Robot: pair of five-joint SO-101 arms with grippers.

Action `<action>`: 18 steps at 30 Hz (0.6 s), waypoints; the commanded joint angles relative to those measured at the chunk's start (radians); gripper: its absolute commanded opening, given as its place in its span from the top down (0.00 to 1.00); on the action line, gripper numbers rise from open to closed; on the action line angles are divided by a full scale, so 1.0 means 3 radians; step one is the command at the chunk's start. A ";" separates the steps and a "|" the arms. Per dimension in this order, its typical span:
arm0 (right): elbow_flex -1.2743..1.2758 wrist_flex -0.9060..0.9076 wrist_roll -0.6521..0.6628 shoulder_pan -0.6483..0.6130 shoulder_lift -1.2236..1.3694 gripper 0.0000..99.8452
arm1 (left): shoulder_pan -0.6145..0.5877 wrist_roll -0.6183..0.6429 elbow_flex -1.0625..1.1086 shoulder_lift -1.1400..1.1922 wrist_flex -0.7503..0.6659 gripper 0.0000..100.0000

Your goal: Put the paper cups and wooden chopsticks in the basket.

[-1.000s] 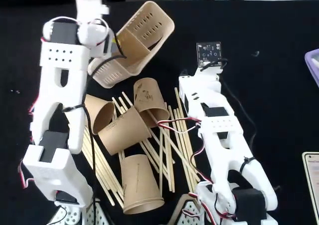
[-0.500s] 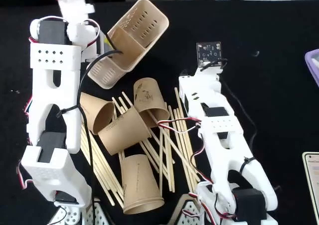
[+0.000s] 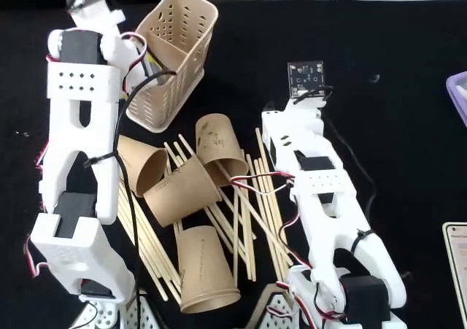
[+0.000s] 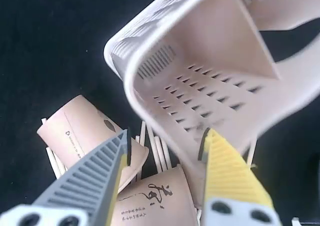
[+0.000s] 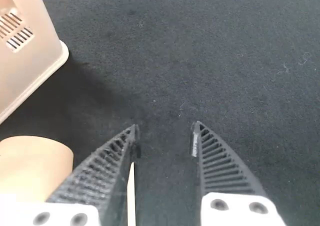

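The beige slotted basket (image 3: 166, 95) stands upright at the back left of the black table. My left gripper (image 4: 165, 136) is open at the basket's near rim (image 4: 131, 80), one finger on each side of the wall. Several brown paper cups lie on their sides below the basket, such as one cup (image 3: 182, 190) in the middle and another cup (image 3: 206, 271) near the front. Wooden chopsticks (image 3: 248, 219) are scattered under and around them. My right gripper (image 5: 164, 136) is open over bare cloth, with a cup (image 5: 30, 161) and a basket corner (image 5: 25, 55) beside it.
A purple container (image 3: 458, 88) sits at the right edge and a white card (image 3: 456, 249) lies at the front right. The right arm (image 3: 321, 190) stretches along the chopsticks' right side. Black cloth (image 3: 394, 66) lies open at the back right.
The basket has swung from a strong tilt to standing upright, and the left arm's wrist has shifted left with it. The right arm, cups and chopsticks have not moved.
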 commanded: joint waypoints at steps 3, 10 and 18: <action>-0.0197 -0.0066 -0.0015 0.0041 0.0028 0.82 | -0.0064 -0.0307 0.0136 -0.0138 -0.0496 0.96; -0.0197 -0.0066 -0.0015 0.0041 0.0028 0.82 | -0.0079 -0.0890 0.0120 -0.0138 -0.0823 0.97; -0.0197 -0.0066 -0.0015 0.0041 0.0028 0.82 | -0.0125 -0.1314 0.0115 -0.0133 -0.0844 0.97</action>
